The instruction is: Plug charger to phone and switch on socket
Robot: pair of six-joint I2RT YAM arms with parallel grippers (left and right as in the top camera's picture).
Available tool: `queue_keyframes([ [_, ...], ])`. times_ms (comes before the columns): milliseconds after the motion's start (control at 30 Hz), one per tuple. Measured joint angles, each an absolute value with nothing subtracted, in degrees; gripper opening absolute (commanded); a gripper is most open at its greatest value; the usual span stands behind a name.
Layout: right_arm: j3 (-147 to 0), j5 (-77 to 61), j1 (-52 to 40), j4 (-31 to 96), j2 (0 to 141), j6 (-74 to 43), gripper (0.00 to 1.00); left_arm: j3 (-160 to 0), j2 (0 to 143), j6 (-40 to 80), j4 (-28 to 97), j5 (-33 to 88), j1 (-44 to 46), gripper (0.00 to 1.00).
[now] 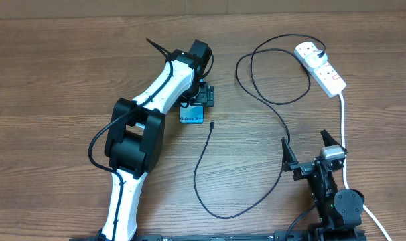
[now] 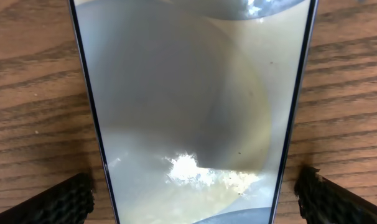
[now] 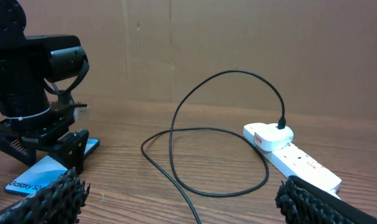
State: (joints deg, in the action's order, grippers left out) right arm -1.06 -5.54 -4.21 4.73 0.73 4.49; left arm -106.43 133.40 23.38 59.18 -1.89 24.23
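The phone (image 1: 191, 116) lies flat in the middle of the table, blue screen up, with dark "Galaxy" text. My left gripper (image 1: 195, 106) hangs open just above its far end. In the left wrist view the phone (image 2: 188, 93) fills the frame, and the fingers (image 2: 58, 200) stand either side of it without touching. The charger (image 1: 201, 167) is a thin black cable. Its small tip (image 1: 210, 124) lies just right of the phone, and its plug (image 1: 321, 52) sits in the white socket (image 1: 323, 70) at the back right. My right gripper (image 1: 307, 148) is open and empty near the front.
The charger cable (image 3: 176, 180) loops across the wood between my right gripper (image 3: 185, 208) and the socket (image 3: 297, 158). The socket's thick white cord (image 1: 344, 140) runs down the right side past my right arm. A cardboard wall stands behind the table.
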Motion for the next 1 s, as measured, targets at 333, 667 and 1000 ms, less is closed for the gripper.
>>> queue_keyframes([
  [333,-1.06,-5.52,-4.21,4.71,0.73,4.49,1.0,-106.43,133.4,23.38,59.11,-1.48,24.27,0.87],
  [667,-1.06,-5.52,-4.23,4.73,0.73,4.49,1.0,-106.43,133.4,23.38,59.11,-1.48,24.27,0.87],
  [1000,-1.06,-5.56,-4.23,4.71,0.73,4.47,1.0,-106.41,133.4,23.38,59.02,-1.48,24.27,0.86],
])
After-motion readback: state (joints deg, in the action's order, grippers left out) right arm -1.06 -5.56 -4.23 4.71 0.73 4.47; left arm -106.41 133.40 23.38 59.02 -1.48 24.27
